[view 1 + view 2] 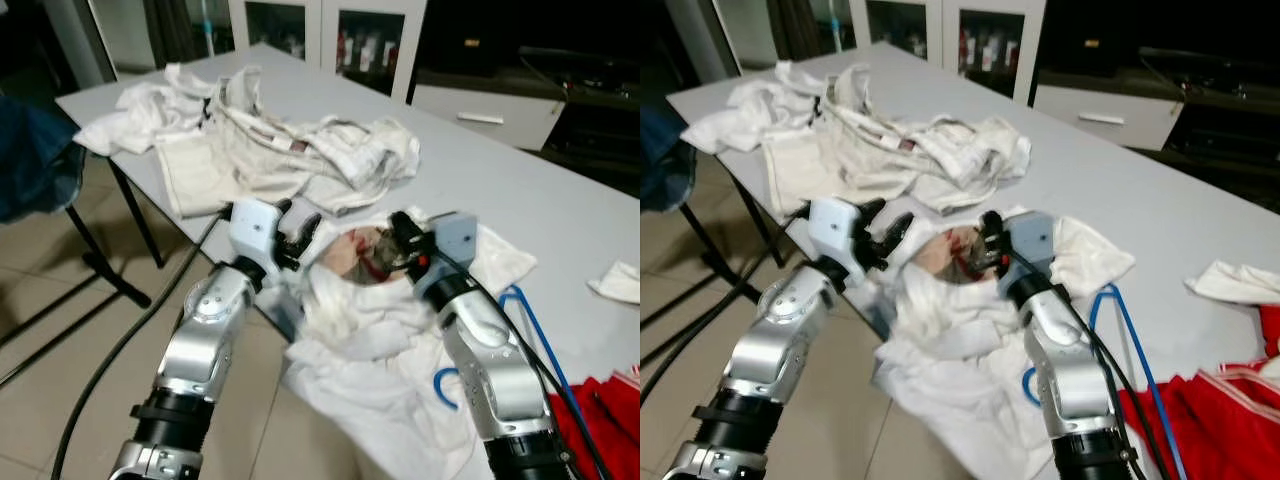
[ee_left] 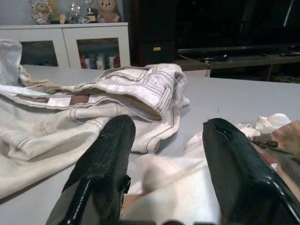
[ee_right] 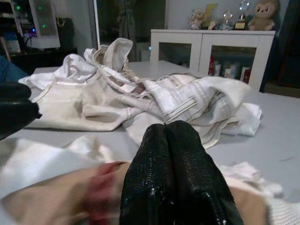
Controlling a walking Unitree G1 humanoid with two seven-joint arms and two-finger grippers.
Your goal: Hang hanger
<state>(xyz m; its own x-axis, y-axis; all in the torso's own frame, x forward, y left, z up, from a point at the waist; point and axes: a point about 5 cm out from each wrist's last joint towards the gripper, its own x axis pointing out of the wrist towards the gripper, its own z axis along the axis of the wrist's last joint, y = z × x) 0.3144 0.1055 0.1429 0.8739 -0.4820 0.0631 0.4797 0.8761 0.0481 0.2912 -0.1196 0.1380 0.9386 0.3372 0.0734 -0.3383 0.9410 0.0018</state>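
The blue hanger (image 1: 520, 330) lies on the tabletop (image 1: 500, 190) beside the white shirt (image 1: 370, 340), long axis running away from the robot — just right of the right arm. The right hand (image 1: 397, 242), fingers pressed together, pokes into the collar; the left hand (image 1: 300, 232), wide, hovers opposite.

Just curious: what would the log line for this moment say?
left gripper: open at white shirt | right gripper: shut | blue hanger: on table
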